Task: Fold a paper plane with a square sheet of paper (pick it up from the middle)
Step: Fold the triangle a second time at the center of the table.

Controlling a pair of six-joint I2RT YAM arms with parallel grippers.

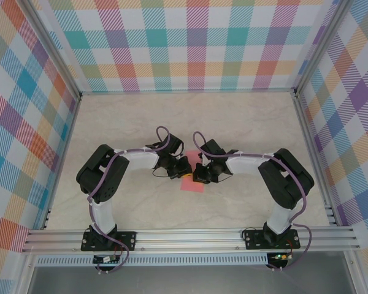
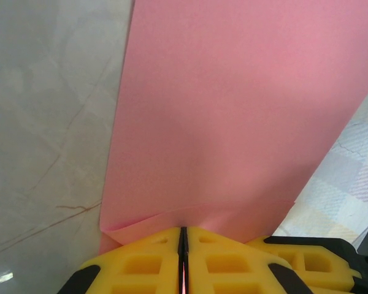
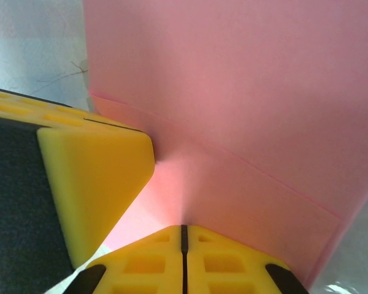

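**Both grippers pinch the pink sheet at mid-table**

In the top view the left arm (image 1: 110,174) bends in from the left, and the left gripper (image 1: 183,168) meets the left side of the square sheet of paper (image 1: 193,184), which sits at the middle of the table (image 1: 129,122), partly hidden under the two grippers. In the left wrist view the left gripper (image 2: 183,230) has its yellow fingers (image 2: 141,263) pressed together with only a hairline between them. The sheet (image 2: 233,122) starts right at their tips and spreads away from them. A narrow folded strip (image 2: 202,215) runs along the edge nearest the jaws.

The right gripper (image 1: 200,174) is just beside the left one, on the sheet's right side. In the right wrist view the right gripper (image 3: 184,228) is also closed tight, with the sheet (image 3: 233,92) at its tips and a crease (image 3: 264,179) slanting across the sheet. A yellow finger (image 3: 98,174) of the other gripper touches the sheet from the left.

Bare marble-patterned tabletop lies all around the sheet. The plaid walls (image 1: 24,122) stand well apart to the left, back and right, and a metal rail (image 1: 190,236) runs along the near edge.
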